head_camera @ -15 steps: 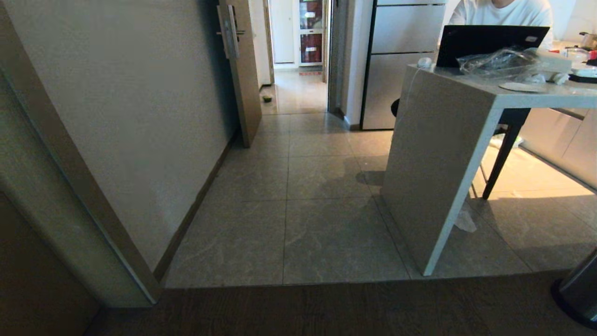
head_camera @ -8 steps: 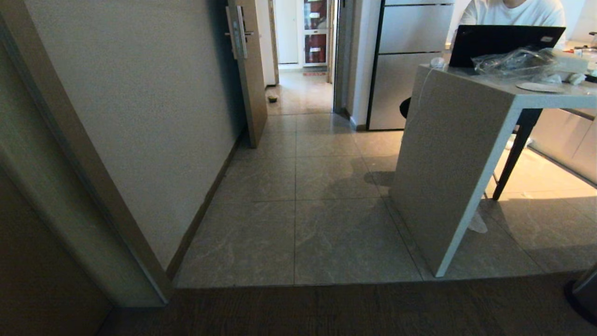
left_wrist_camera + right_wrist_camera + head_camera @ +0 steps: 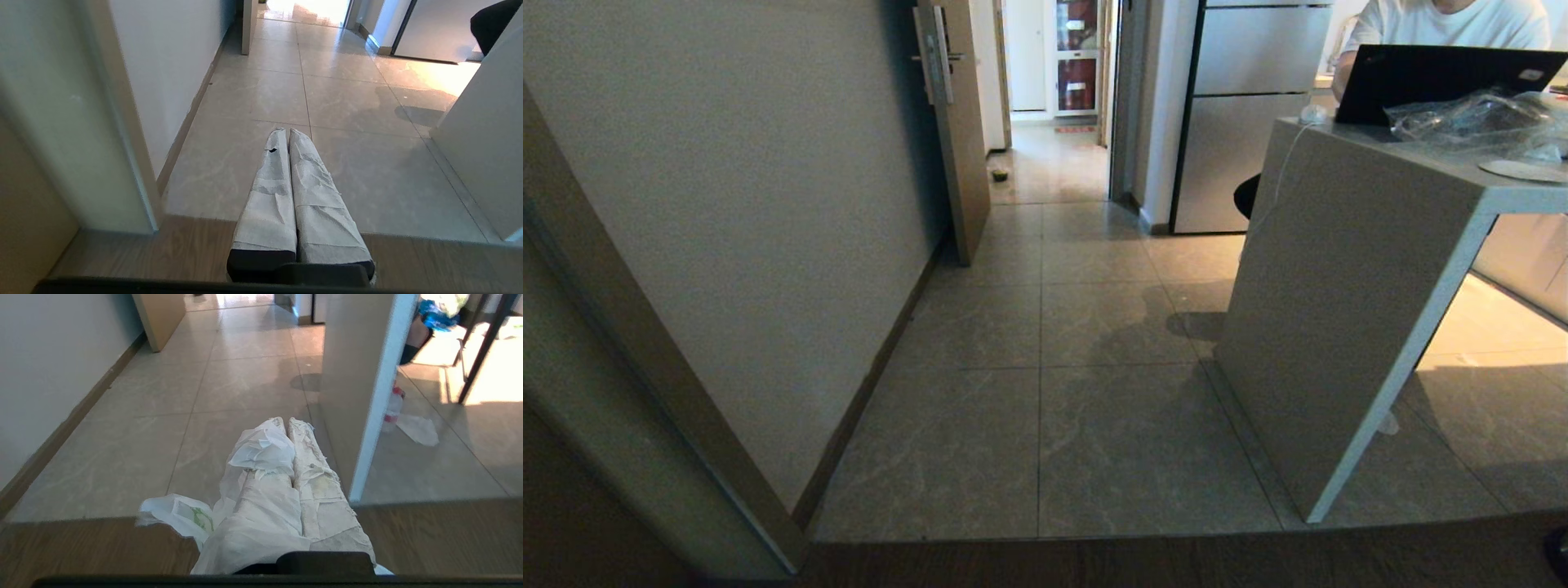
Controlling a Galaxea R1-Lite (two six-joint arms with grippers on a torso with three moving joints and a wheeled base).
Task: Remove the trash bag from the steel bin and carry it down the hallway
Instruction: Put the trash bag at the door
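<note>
The right gripper (image 3: 287, 422) is clenched on the trash bag (image 3: 261, 451), thin white plastic bunched over one finger, a green-printed fold hanging beside it. The left gripper (image 3: 286, 132) is closed on nothing. Both hang over the wood strip (image 3: 1176, 563) at the tile edge. Just ahead on the right, the counter's end panel (image 3: 1339, 327) narrows the way; a person (image 3: 1445, 20) sits behind a laptop (image 3: 1437, 73). The hallway (image 3: 1045, 269) runs past an open door (image 3: 956, 131).

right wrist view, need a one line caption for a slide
Right gripper shut on the trash bag, held above the wood-to-tile threshold with the hallway ahead.
</note>
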